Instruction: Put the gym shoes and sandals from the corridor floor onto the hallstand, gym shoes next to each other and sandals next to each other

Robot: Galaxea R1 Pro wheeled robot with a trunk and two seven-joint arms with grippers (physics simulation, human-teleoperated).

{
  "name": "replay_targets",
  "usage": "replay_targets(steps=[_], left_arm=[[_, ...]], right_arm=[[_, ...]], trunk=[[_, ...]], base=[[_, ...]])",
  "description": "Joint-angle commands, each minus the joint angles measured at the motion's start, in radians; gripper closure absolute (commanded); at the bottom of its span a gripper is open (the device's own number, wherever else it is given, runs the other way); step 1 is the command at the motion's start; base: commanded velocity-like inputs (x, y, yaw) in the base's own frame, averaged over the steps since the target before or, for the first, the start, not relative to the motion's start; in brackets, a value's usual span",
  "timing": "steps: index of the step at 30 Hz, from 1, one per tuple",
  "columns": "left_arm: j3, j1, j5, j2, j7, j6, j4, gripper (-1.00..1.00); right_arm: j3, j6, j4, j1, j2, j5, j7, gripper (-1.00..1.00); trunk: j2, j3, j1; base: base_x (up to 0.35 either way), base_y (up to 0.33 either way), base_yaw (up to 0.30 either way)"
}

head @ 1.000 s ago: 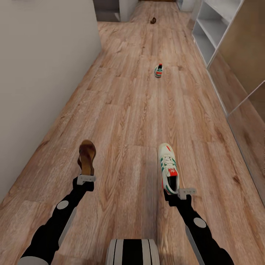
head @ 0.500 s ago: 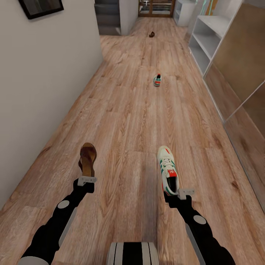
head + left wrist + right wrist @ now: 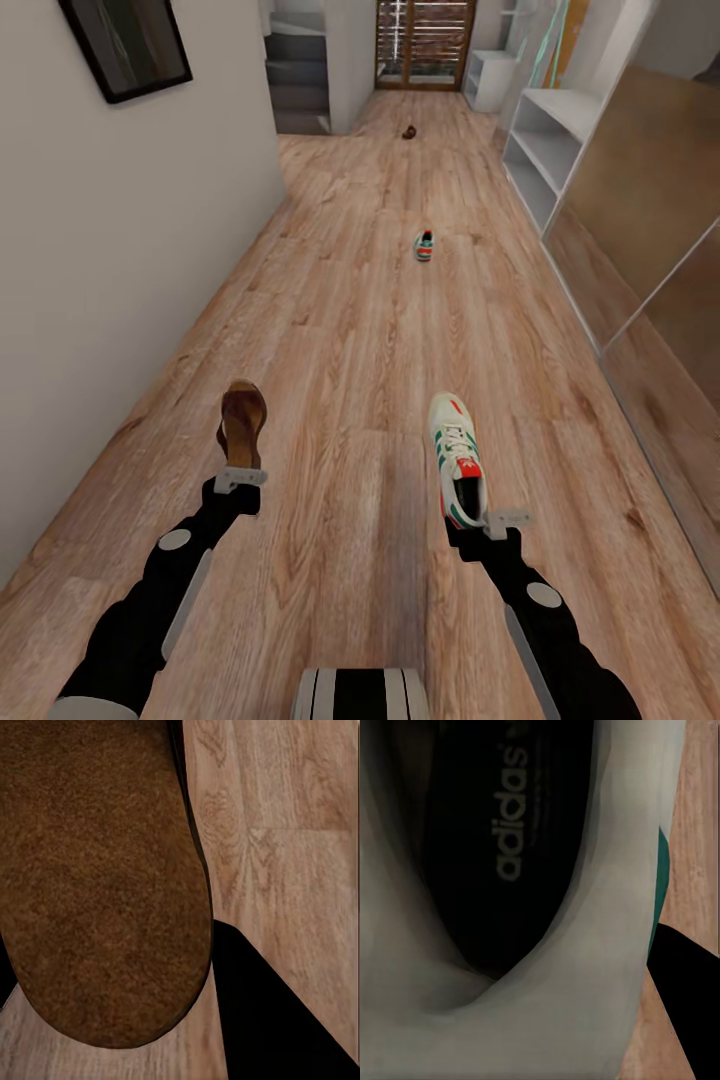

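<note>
My left gripper (image 3: 240,472) is shut on the heel of a dark brown sandal (image 3: 241,420), held above the corridor floor (image 3: 340,330); in the left wrist view the sandal's (image 3: 97,870) brown surface is close up. The right gripper (image 3: 478,515) is shut on the heel of a white, green-striped gym shoe (image 3: 455,455), whose dark insole (image 3: 510,817) faces the right wrist camera. A second gym shoe (image 3: 424,245) lies on the floor ahead. The other sandal (image 3: 408,132) lies farther down the corridor. A low white unit with open tiers (image 3: 548,145), seemingly the hallstand, stands against the right wall.
A plain wall (image 3: 130,250) with a dark framed picture (image 3: 130,45) runs close on my left. Glossy, reflective sliding doors (image 3: 650,220) line the right side. Far off are a small white cabinet (image 3: 490,78), a slatted door (image 3: 424,42) and stairs (image 3: 298,70).
The head camera has tilted up, so more of the far corridor and the wall picture show. Both grippers keep their hold on the sandal and the gym shoe.
</note>
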Motion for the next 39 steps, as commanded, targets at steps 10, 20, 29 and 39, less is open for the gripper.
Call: replay_targets(steps=[10,20,29,39], left_arm=[[-0.002,0.001,-0.001,0.0,-0.003,0.008,0.0,1.0],[-0.002,0.003,-0.001,0.0,-0.003,0.008,0.0,1.0],[-0.002,0.003,0.001,0.0,-0.004,0.008,0.0,1.0],[-0.002,0.003,0.0,0.0,-0.004,0.008,0.0,1.0]], right_arm=[[0.0,0.006,0.0,0.0,0.0,-0.003,-0.001,1.0],[0.0,0.006,0.0,0.0,0.0,-0.004,-0.001,1.0],[0.0,0.006,0.0,-0.001,0.0,-0.004,-0.001,1.0],[0.0,0.006,0.0,-0.006,0.0,-0.002,-0.001,1.0]], trunk=[[0.002,0.054,-0.005],[0.004,0.109,-0.009],[0.007,0.159,-0.013],[0.009,0.214,-0.018]], base=[[0.0,0.0,0.0],[0.0,0.0,0.0],[0.0,0.0,0.0],[0.0,0.0,0.0]])
